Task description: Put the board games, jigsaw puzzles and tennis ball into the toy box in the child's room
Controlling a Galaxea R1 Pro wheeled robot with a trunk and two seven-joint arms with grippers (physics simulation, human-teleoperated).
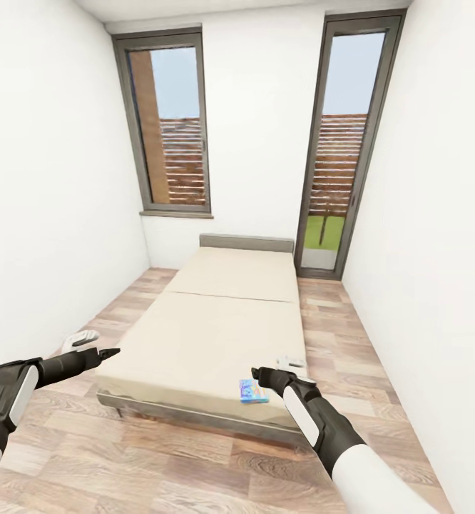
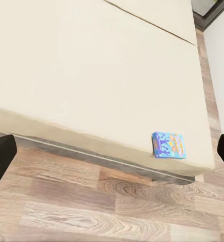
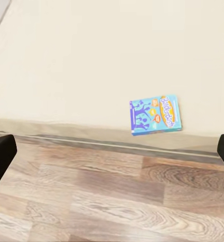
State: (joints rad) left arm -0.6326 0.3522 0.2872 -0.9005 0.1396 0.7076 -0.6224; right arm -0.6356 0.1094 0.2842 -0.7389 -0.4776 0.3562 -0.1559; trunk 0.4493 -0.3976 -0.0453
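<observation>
Blue board game (image 3: 156,116) lies flat at bed's (image 1: 216,314) near right corner, lettering reads "Balderdash"; left gripper (image 2: 112,151) and right gripper (image 3: 112,151) both spread, empty.

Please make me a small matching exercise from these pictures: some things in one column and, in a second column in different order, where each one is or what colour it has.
Things:
1. board game
2. bed
3. left pincer
4. glass door

Descriptions:
a. plain beige mattress, grey frame
b. in the far wall, to the right of the bed's head
c. blue box at the mattress's near edge
d. above the floor, by the bed's near left corner

Pairs: 1-c, 2-a, 3-d, 4-b
</observation>
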